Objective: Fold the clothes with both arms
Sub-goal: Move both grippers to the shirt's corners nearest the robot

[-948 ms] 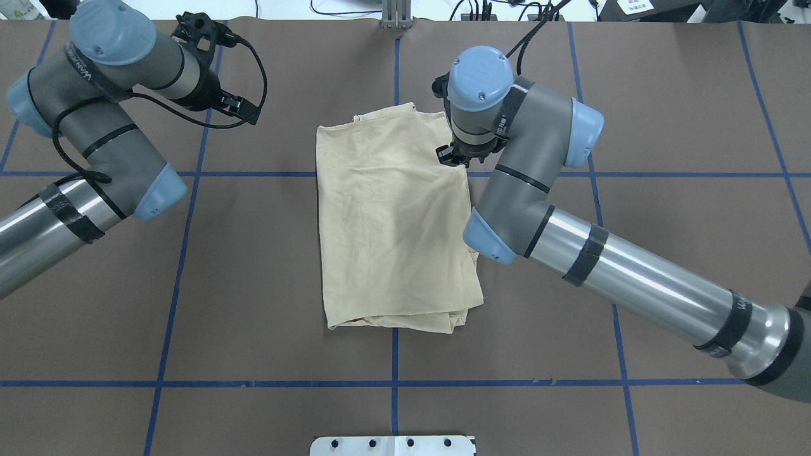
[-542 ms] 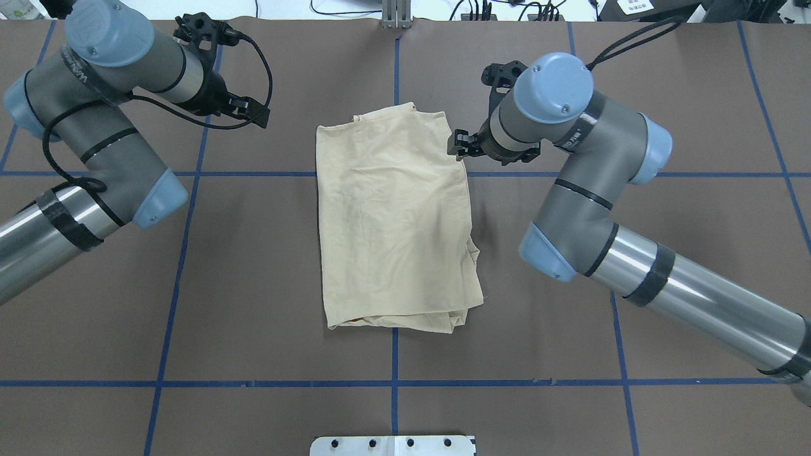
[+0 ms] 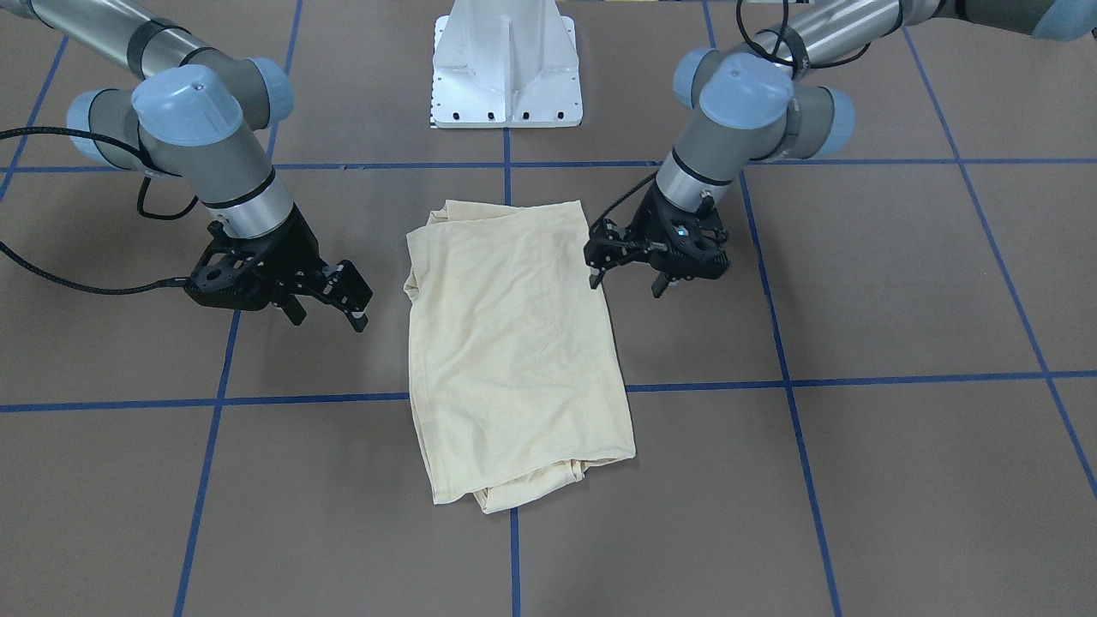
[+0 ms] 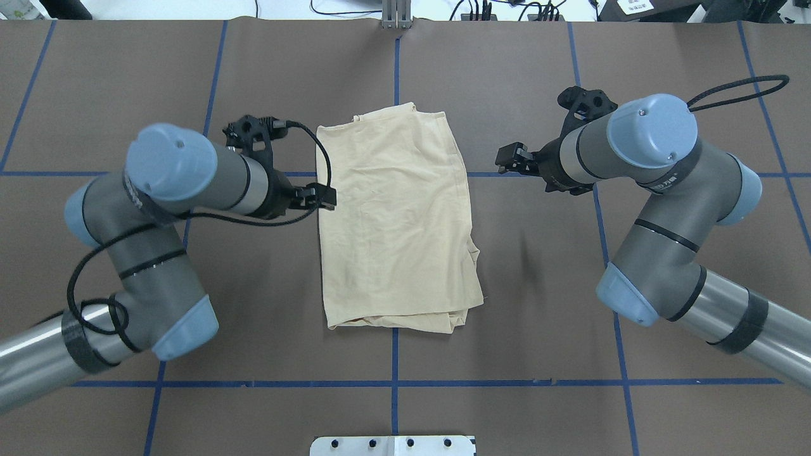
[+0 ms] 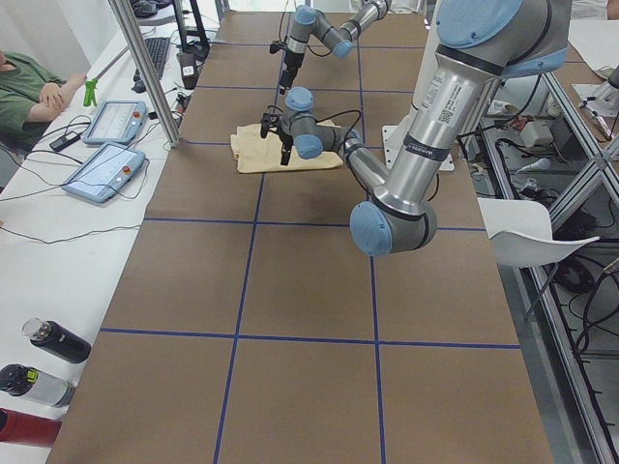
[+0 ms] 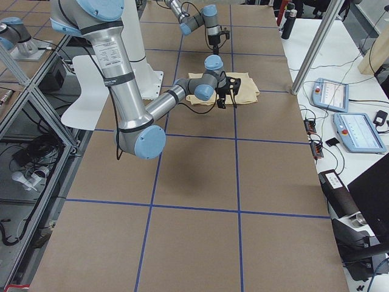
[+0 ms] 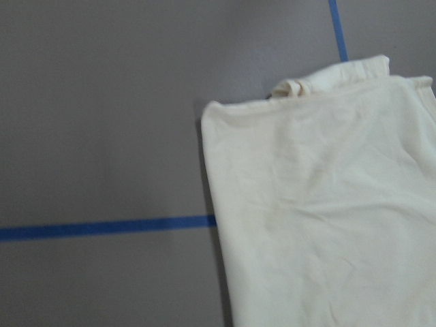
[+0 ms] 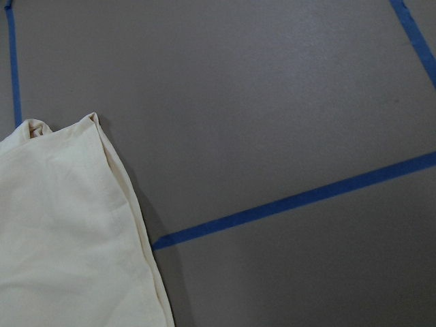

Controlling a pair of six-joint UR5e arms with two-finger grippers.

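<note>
T-shirt [image 4: 396,221] folded into a cream rectangle, flat on the brown table [image 4: 253,285] between both grippers: left gripper [image 3: 626,278] spread wide, empty, cloth's long edge right by one fingertip; right gripper [image 3: 328,317] likewise spread and empty, the opposite edge near but apart.

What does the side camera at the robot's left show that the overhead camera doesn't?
Only the exterior left view: a person in a green top, two grey touch-screen tablets and dark bottles on a white bench, and a white chair. Only the overhead view: the whole outline of the pale cream folded shirt, the left gripper at its left edge, the right gripper clear of it. Both: the shirt, the brown table with blue tape lines, both grey robot arms.
</note>
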